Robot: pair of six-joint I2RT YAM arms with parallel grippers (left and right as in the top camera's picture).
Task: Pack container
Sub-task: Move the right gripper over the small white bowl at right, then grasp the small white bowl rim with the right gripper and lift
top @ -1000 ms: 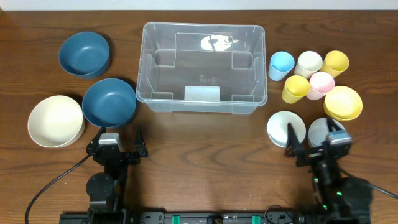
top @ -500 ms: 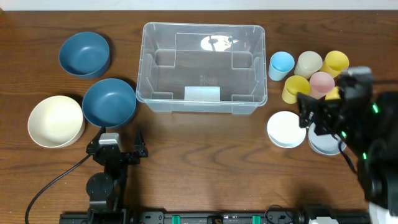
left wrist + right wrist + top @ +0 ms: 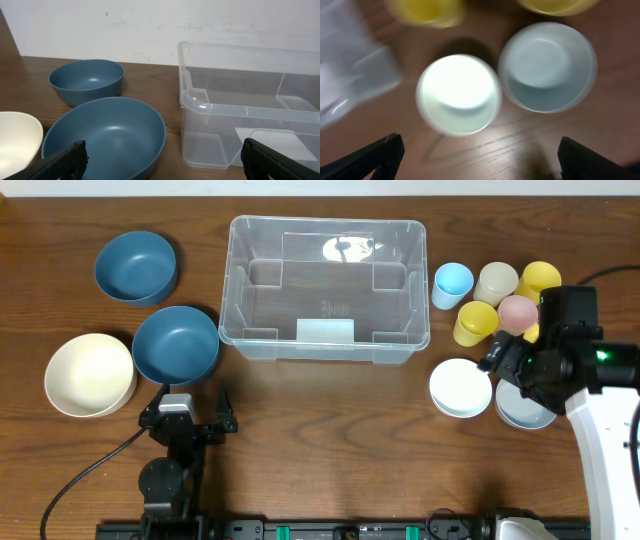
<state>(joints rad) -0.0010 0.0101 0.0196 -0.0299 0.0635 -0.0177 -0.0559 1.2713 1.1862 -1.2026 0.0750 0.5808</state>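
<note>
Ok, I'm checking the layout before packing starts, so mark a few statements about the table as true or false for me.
1. The large clear plastic rectangular container holds no bowl or cup. True.
2. The two dark blue round bowls sit to the right of the container. False: both sit to its left.
3. The right gripper is open above the small white round bowl and the small pale grey round bowl. True.
4. The left gripper is shut on the cream round bowl. False: it is open and holds nothing.
5. The pink cup stands to the right of the container. True.
</note>
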